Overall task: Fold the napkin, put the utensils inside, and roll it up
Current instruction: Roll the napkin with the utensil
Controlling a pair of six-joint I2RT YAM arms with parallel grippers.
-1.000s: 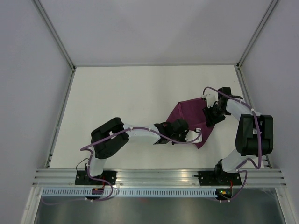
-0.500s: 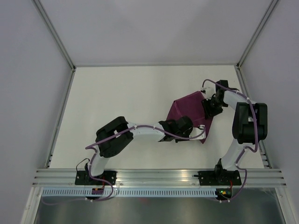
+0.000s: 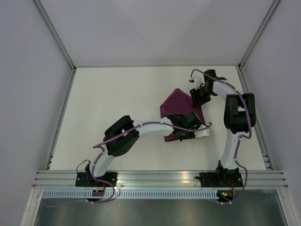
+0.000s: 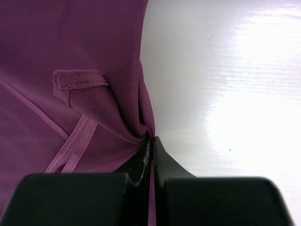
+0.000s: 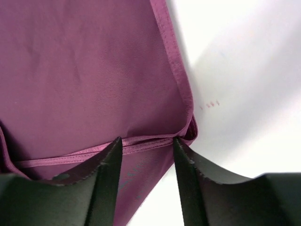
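Found the plum-purple, faintly shiny square fabric napkin [image 3: 175, 101] crumpled and partly doubled over on the white tabletop [image 3: 117, 94], not yet in a tidy fold. Saw the left gripper [image 4: 151, 141] at the napkin's near edge, clamped tight on a pinch of cloth, puckers fanning out from the pinch; judged this a hold meant for dragging that edge across the rest. Saw the right gripper [image 5: 148, 147] at the napkin's far right corner, jaws parted, straddling the stitched hem [image 5: 178, 70] without clamping it; read as either letting the corner go or lining up for a fresh grasp there. Spotted no slender silvery metal utensils on the napkin or beside it in any view. Judged the task at its folding step, with placing and rolling not begun. Feared a lopsided crease from one-sided pulling on such slippery fabric.
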